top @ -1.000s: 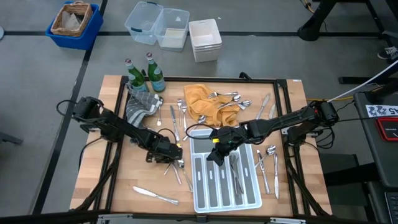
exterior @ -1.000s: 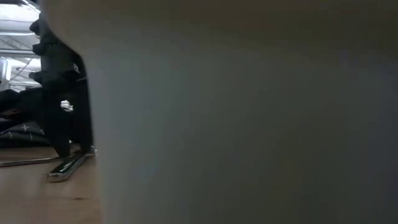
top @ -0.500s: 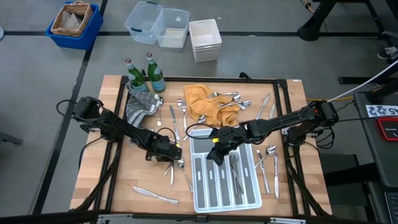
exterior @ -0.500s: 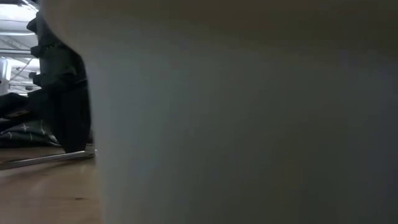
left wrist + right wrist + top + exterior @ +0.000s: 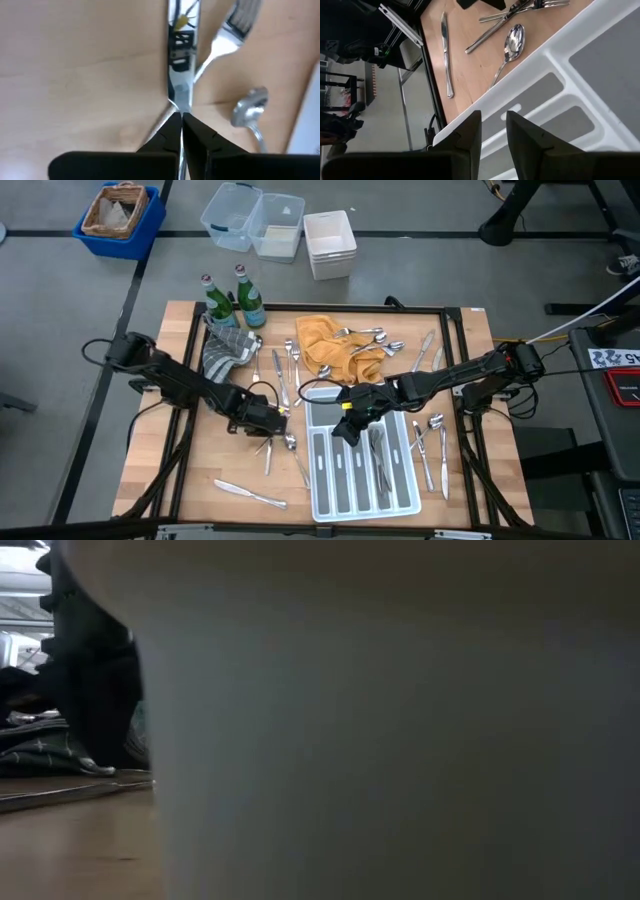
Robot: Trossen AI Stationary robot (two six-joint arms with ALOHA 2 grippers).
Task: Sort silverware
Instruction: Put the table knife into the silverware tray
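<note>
Fingers of the left gripper [image 5: 181, 120] are shut just over a knife [image 5: 181, 65]; a fork [image 5: 226, 37] and spoon [image 5: 250, 107] lie just beside it. Stiff, slick metal is judged best taken mid-handle. The right gripper [image 5: 493, 131] hangs slightly parted, empty, over the tray [image 5: 580, 95].

Your right gripper [image 5: 493, 131], fingers slightly parted, hangs over the white tray [image 5: 580, 65]. On the wooden table [image 5: 470, 65] beyond its rim lie a spoon [image 5: 509, 47], a knife [image 5: 446, 52] and a fork crossed with another knife.
</note>
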